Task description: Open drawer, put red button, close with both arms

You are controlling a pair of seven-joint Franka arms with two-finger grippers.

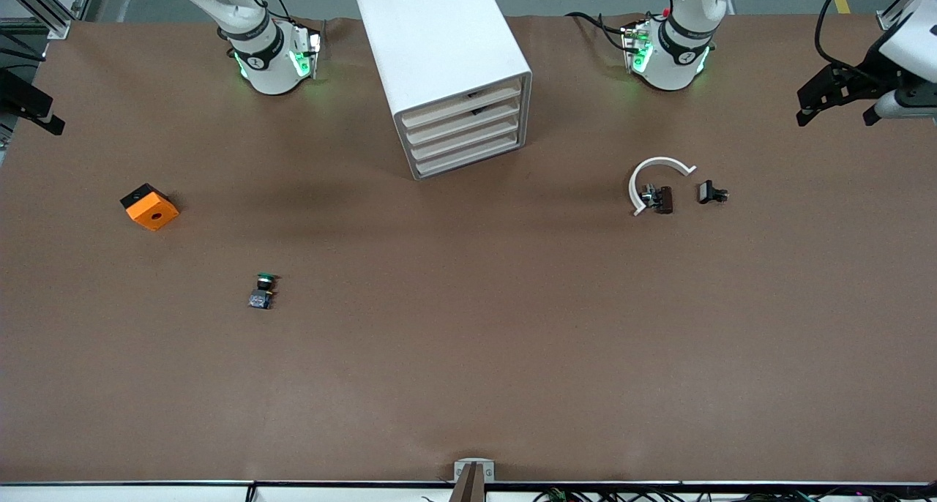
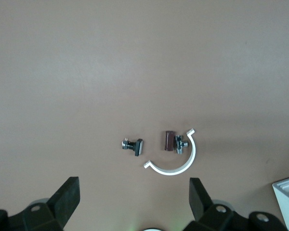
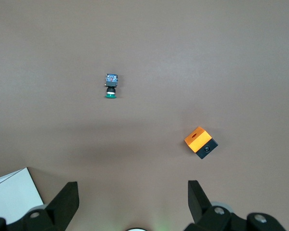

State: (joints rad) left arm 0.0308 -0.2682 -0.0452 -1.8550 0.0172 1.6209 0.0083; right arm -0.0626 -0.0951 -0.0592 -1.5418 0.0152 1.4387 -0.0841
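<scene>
Red button point(image 1: 662, 199): toward left arm's end from drawer cabinet point(image 1: 439, 55), inside white clip's point(image 1: 654, 167) arc. Drawers shut. My left gripper point(image 2: 134, 192) over it, right gripper point(image 3: 133, 191) nearer orange block than green button point(image 3: 111, 85); both spread wide, empty. Plan: open drawer first, pull straight.

Sitting around one white four-drawer cabinet point(image 1: 446, 70) are one green-capped push-button point(image 1: 263, 290), one orange-and-black block with a round hole point(image 1: 150, 207), one white curved plastic clip point(image 1: 655, 176), one dark brown button-like piece point(image 1: 661, 199) and one small black part point(image 1: 710, 192).
</scene>
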